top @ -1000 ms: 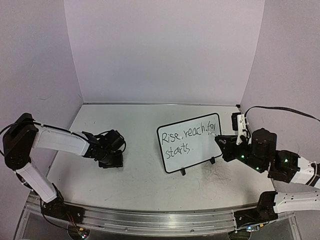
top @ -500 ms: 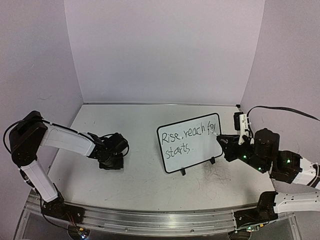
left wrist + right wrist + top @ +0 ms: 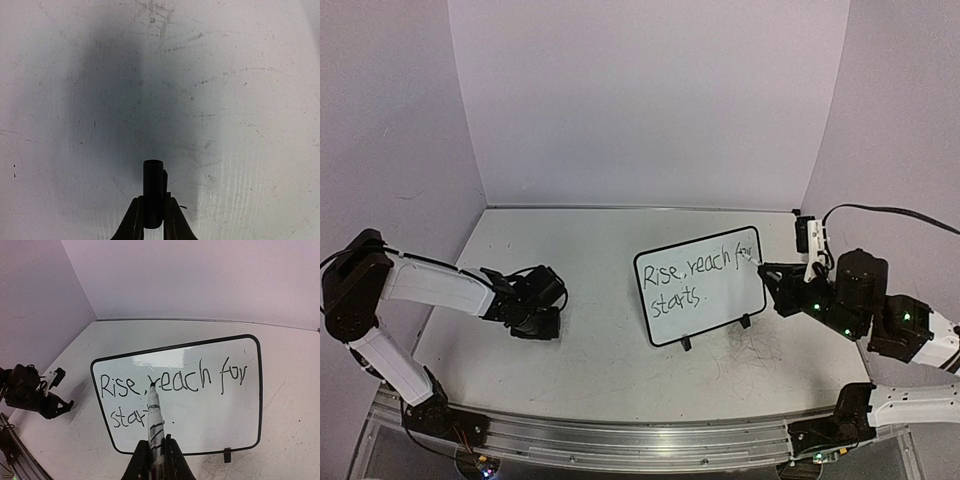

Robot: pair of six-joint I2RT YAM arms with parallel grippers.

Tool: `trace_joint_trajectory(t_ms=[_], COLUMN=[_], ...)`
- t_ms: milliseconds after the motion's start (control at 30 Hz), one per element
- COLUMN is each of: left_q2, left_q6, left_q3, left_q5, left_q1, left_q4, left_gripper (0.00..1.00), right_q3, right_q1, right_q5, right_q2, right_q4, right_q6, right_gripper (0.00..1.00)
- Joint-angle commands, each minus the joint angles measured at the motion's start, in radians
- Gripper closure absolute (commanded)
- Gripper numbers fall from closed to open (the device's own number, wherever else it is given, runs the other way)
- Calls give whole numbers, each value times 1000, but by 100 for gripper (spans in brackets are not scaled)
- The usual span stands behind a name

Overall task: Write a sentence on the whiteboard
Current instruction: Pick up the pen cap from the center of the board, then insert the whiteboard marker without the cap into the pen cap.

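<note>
1. Whiteboard [image 3: 732, 302] stands right of centre on the table [image 3: 590, 375], just in front of the right gripper [image 3: 767, 277] and well apart from the left gripper [image 3: 535, 322].
2. Its long axis runs left-right in the top view, skewed: the right end sits farther from the arm bases than the left end. It is propped on small black feet [image 3: 686, 343], with the writing face toward the arms.
3. Sentence [image 3: 695, 272] is in two lines, "Rise, reach for" over "starts.". It reads left to right along the long axis, and the baseline climbs toward the far right corner.
4. We see the right gripper clamped on a white marker [image 3: 154, 415]. The marker's axis runs straight out of the jaws, tip toward the board face.
5. In the right wrist view the tip overlaps the start of "reach" and the barrel hides part of "starts". In the top view the tip sits by the board's right end, near "for". We cannot tell if it touches.
6. Left gripper is low over the left side of the table, jaws narrow and pinching a short dark tube [image 3: 153, 192] that points away from the wrist.
</note>
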Motion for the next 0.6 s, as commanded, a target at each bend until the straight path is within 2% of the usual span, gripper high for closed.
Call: trace_joint_trajectory(t_ms=[0, 200, 300, 400, 567], left_q2=[-106, -255, -319, -306, -288], left_q6=[70, 186, 236, 249, 278], left_q3=[-11, 4, 39, 76, 76], left_q5=[43, 177, 185, 182, 244], left_q1=[0, 0, 1, 2, 0], left_q4=[8, 1, -52, -107, -96], left_gripper=[94, 95, 96, 96, 96], right_q3=[50, 78, 105, 127, 141], right_q1=[-3, -3, -4, -3, -4], right_q5=[-8, -23, -56, -64, -113], right_q2=[3, 69, 92, 128, 181], right_q4=[-13, -45, -53, -53, -39], right_q6=[43, 30, 19, 15, 4], right_gripper=[99, 100, 100, 100, 100])
